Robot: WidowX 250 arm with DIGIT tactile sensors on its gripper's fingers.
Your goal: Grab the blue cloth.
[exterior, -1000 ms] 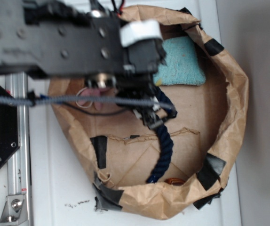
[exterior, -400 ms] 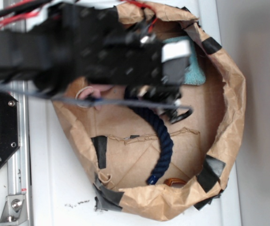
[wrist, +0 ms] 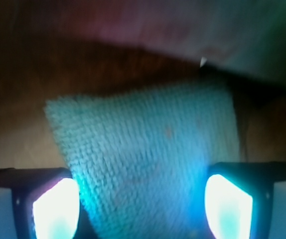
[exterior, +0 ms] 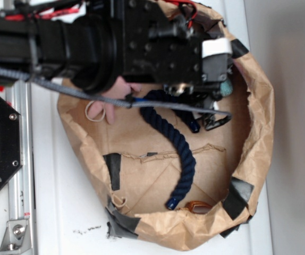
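1. Blue cloth (wrist: 148,169): lies flat on the floor of the paper bag (exterior: 259,111), at its far end; in the exterior view only a sliver shows beside the arm.
2. Fingers (wrist: 53,209): apart, empty, one to each side of the cloth's near part; gripper (wrist: 142,209) above it.
3. Step in hand, judged: descend straight, keep the cloth centred, close only once the tips reach the pile.
4. Hazards: navy rope (exterior: 181,154) nearby; bag wall close behind.

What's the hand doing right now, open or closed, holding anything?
Hand: open, fingers either side of the blue cloth, not yet closed on it.
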